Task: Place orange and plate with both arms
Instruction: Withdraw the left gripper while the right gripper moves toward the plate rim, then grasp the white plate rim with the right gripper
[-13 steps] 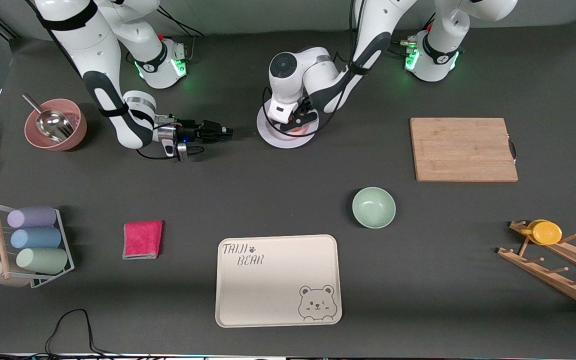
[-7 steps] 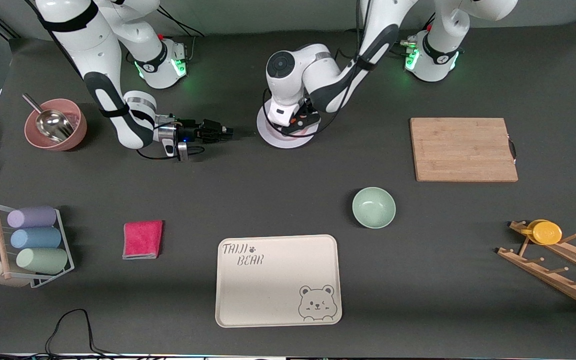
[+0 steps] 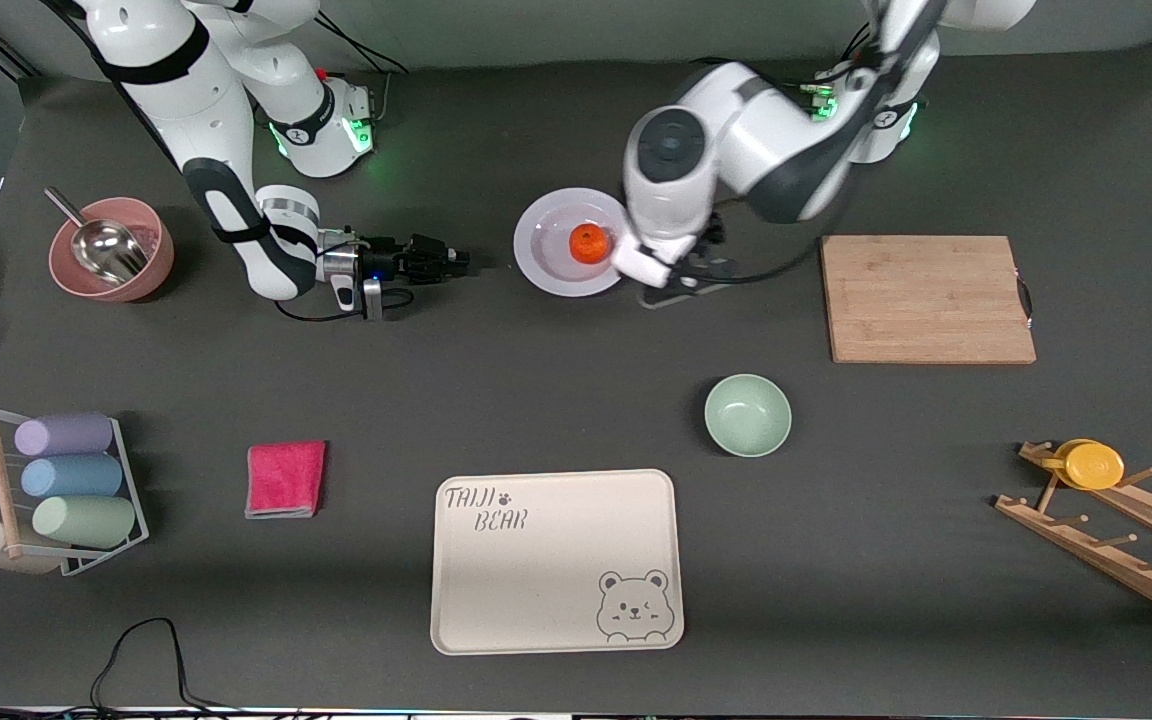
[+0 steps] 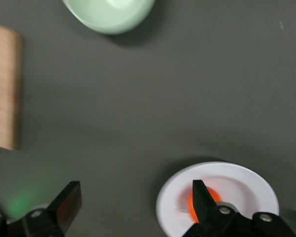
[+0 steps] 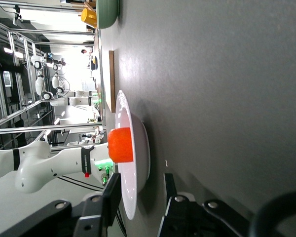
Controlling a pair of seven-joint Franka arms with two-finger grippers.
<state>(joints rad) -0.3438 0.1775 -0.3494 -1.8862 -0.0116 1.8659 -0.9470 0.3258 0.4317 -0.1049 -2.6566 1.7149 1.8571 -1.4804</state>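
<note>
As I read the front view from the bottom up, the tray (image 3: 556, 560) sits lowest, in the lower middle of the frame. Just above it, at mid-height, are the cloth (image 3: 284, 478) and the green bowl (image 3: 748, 415). The cup rack (image 3: 66, 490) is at the right arm's edge of the frame and the wooden rack (image 3: 1116, 520) with its yellow cup (image 3: 1094, 465) at the left arm's edge.

Higher up, the board (image 3: 926, 298) lies toward the left arm's end and the pink bowl (image 3: 111, 248) with a scoop (image 3: 101, 245) toward the right arm's end.

Between them, in the upper middle of the frame, the plate (image 3: 546, 250) rests flat on the table with the orange (image 3: 590, 243) sitting in its centre.

My left gripper (image 3: 681, 285) hangs over the table just beside the plate, on the board's side. Its fingers are spread wide and empty, and its wrist view shows the plate (image 4: 246, 185) and the orange (image 4: 213, 194) past one finger (image 4: 200, 202).

My right gripper (image 3: 458, 262) lies low and level over bare table near the plate's rim, apart from it. Its fingers are partly spread with nothing between them. In its wrist view they point at the plate (image 5: 140, 158) edge-on, with the orange (image 5: 121, 145) on it.
</note>
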